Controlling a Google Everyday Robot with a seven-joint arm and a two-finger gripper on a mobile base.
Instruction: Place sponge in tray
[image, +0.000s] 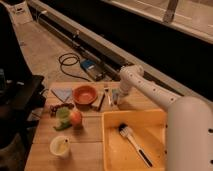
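Wooden table (44, 134), read left to right.
- Left edge: pale cup (61, 146) near the front; flat blue cloth (62, 93) at the back.
- Green item (62, 118) touching a reddish apple (76, 118).
- Orange bowl (84, 94) just beside the cloth.
- Dark stick (100, 102) and fork (106, 92) right of the bowl.
- Sponge (114, 96): blue, on the table behind the tray, outside it, partly hidden.
- Gripper (118, 100): lowered right at the sponge; open, closed or gripping, cannot tell.
- Yellow tray (114, 152), front right, holds a brush (134, 143).
- White arm (150, 92) arches above the tray.
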